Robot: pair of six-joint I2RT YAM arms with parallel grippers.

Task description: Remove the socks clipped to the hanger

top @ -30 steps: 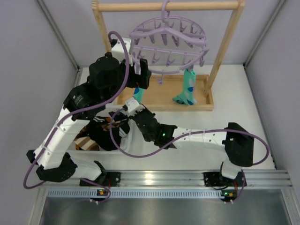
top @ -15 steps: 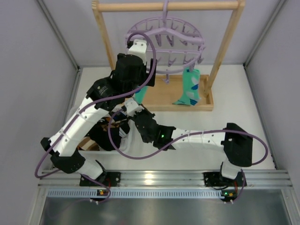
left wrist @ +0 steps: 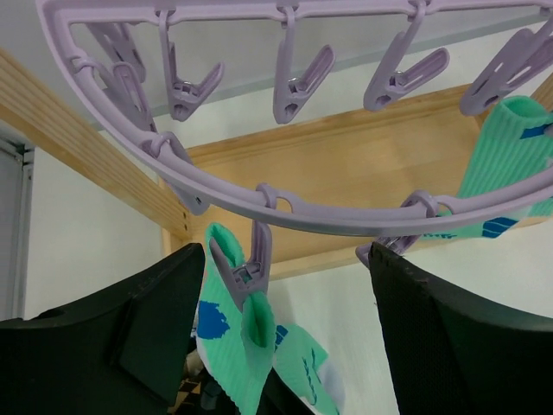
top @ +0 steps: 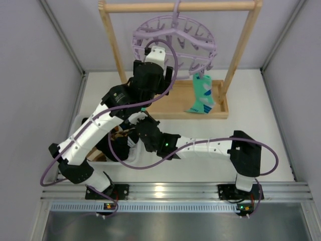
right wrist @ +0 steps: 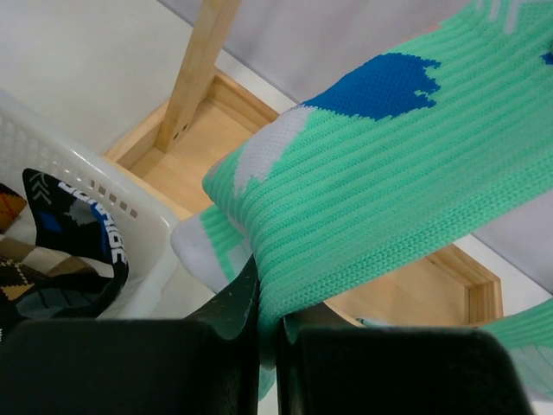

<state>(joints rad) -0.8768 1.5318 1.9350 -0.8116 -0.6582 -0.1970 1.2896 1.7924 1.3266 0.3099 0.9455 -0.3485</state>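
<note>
While the left gripper (left wrist: pixel 281 259) is standing wide, its two fingers (left wrist: pixel 112 346) are flanking the peg (left wrist: pixel 251 272) that is clipping the near sock (left wrist: pixel 229 346) to the hanger (left wrist: pixel 346 222). Whether either finger is touching peg or sock, I cannot tell. From above, this gripper is hiding under its own wrist, just below the hanger ring.

The right gripper (right wrist: pixel 270 304) is pinching the near sock lower down, jaws closed tight on the fabric. The sock is stretching up and right out of that view, its top cut off. From above, the left arm is covering nearly all of it.

The far sock (top: pixel 202 95) is hanging free from a peg on the ring's right side, above the rack (top: pixel 175 6) base.

The basket (right wrist: pixel 95 203) is sitting beside a rack post and holding dark patterned socks (right wrist: pixel 73 259). They are only partly showing, so the count is unclear.
</note>
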